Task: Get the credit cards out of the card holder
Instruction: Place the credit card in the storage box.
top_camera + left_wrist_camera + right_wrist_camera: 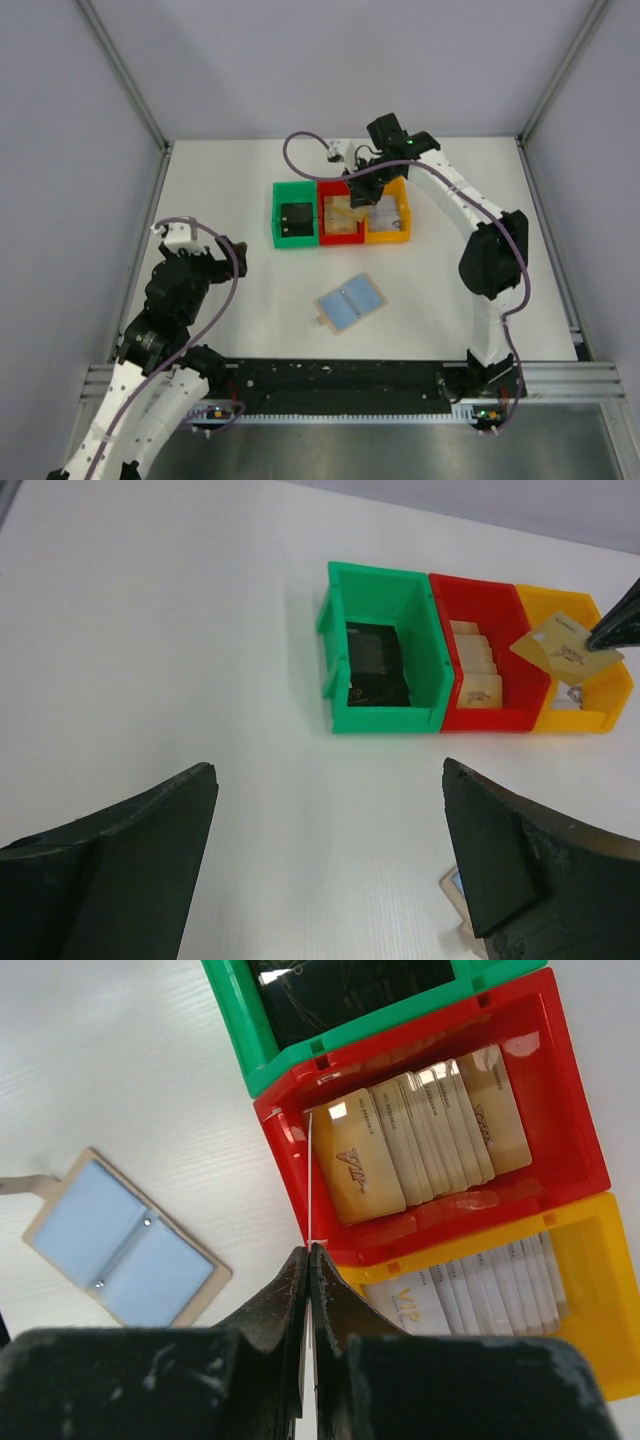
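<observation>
The card holder (351,303) lies open on the table in front of the bins, with two light blue panels and a tan rim; it also shows in the right wrist view (125,1240). My right gripper (309,1250) is shut on a gold credit card (565,648), seen edge-on as a thin line (310,1180). It holds the card above the wall between the red bin (580,1110) and the yellow bin (600,1250). My left gripper (330,770) is open and empty, high over the table at the left (235,255).
Three bins stand in a row at the back: a green bin (277,215) with black cards, the red bin (341,240) with gold cards, and the yellow bin (388,238) with pale cards. Frame posts stand at the table's corners.
</observation>
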Tool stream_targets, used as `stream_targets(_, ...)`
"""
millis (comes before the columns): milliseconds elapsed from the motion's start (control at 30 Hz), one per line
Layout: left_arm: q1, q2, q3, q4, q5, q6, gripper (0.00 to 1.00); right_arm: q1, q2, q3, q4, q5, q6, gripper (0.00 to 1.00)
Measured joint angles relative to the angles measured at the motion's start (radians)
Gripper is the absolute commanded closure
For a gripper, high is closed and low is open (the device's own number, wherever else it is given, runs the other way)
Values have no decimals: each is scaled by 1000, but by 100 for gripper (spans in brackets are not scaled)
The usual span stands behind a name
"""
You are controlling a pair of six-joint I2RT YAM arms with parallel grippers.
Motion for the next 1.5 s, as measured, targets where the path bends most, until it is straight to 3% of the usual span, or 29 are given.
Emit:
stream_targets(200,0,-137,-82,54,-113,81,2,25,105,90,-47,26,-140,100)
stream_targets(633,1,-143,-107,65,-188,124,2,71,281,124,-65,61,-304,100)
stream_targets(667,1,-143,-107,67,-188,125,2,72,291,124,-65,66,-310,95)
stream_targets(733,1,-143,-107,69,-188,126,2,72,304,125,-64,77,-315,68)
stream_targets(800,1,-143,-108,71,-188,126,2,72,315,135,-64,97,-311,58)
stream_targets(1033,4,-143,-114,76,-187,126,2,72,306,175,-42,126,-259,44)
stream_targets(1200,6,-143,-115,76,-187,126,2,75,199,135,31,144,-99,38)
stream_targets(1267,7,-146,-117,75,-187,126,2,76,108,67,79,164,-8,36)
stream_targets(1333,8,-154,-119,75,-187,126,2,76,-18,-57,145,180,90,26)
stream_targets(1500,10,-169,-119,76,-186,125,2,76,-361,-487,348,222,336,12)
